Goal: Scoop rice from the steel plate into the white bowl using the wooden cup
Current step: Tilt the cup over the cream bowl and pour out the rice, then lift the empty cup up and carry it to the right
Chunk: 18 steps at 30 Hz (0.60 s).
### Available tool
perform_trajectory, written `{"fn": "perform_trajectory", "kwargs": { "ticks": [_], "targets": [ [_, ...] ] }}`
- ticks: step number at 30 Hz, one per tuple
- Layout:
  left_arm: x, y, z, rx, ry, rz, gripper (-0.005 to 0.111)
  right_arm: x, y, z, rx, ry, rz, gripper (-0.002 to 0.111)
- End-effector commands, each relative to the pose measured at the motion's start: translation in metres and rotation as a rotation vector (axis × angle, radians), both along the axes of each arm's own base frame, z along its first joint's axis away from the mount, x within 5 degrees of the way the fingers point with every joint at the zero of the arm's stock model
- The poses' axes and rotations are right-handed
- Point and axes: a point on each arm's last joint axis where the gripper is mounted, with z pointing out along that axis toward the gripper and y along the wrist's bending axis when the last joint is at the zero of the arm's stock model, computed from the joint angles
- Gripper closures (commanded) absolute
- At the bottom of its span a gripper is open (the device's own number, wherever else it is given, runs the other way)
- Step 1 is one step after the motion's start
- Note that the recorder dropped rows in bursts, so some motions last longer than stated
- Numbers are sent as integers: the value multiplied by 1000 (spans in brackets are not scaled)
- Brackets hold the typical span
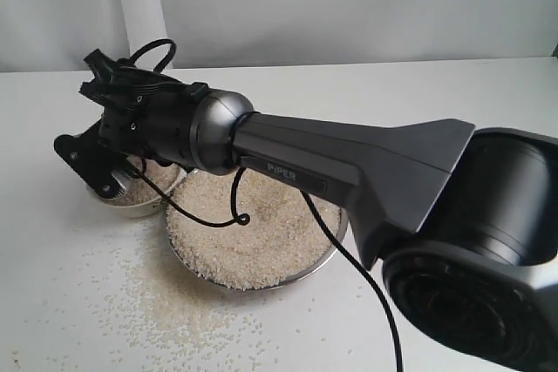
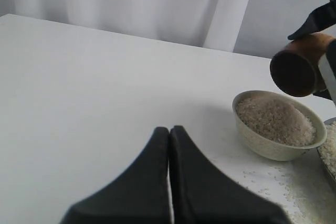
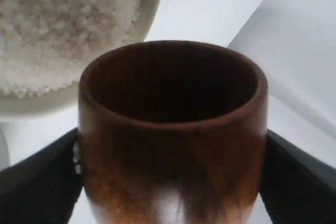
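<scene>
The wooden cup (image 3: 173, 129) is clamped between the fingers of my right gripper (image 3: 170, 182), its dark inside empty. It hangs tilted just above the white bowl (image 2: 273, 150), which holds a heap of rice (image 2: 275, 121). From the left wrist view the cup (image 2: 296, 72) shows its mouth sideways. In the exterior view the right gripper (image 1: 91, 165) hides the cup and covers part of the bowl (image 1: 131, 209). The steel plate (image 1: 305, 272), full of rice (image 1: 253, 228), sits right beside the bowl. My left gripper (image 2: 169, 129) is shut and empty, well above bare table, away from the bowl.
Loose grains (image 1: 174, 302) are scattered over the white table in front of the plate and bowl. The right arm (image 1: 349, 163) and its cable (image 1: 349, 259) stretch across above the plate. A pale curtain (image 2: 157, 3) closes off the back.
</scene>
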Motion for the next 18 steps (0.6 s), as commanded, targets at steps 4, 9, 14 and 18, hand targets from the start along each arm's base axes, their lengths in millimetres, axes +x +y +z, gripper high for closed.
{"fn": "perform_trajectory", "kwargs": {
  "ticks": [4,9,14,18],
  "targets": [
    [0,0,0,1,-2,-5,107,-5,-7,49,472,122,-286,108],
    [0,0,0,1,-2,-5,107,-5,-15,78,786,211,-470,108],
    [0,0,0,1,-2,-5,107,-8,-23,98,1246,422,-784,108],
    [0,0,0,1,-2,-5,107,-14,-30,88,1301,526,-829,108]
  ]
}}
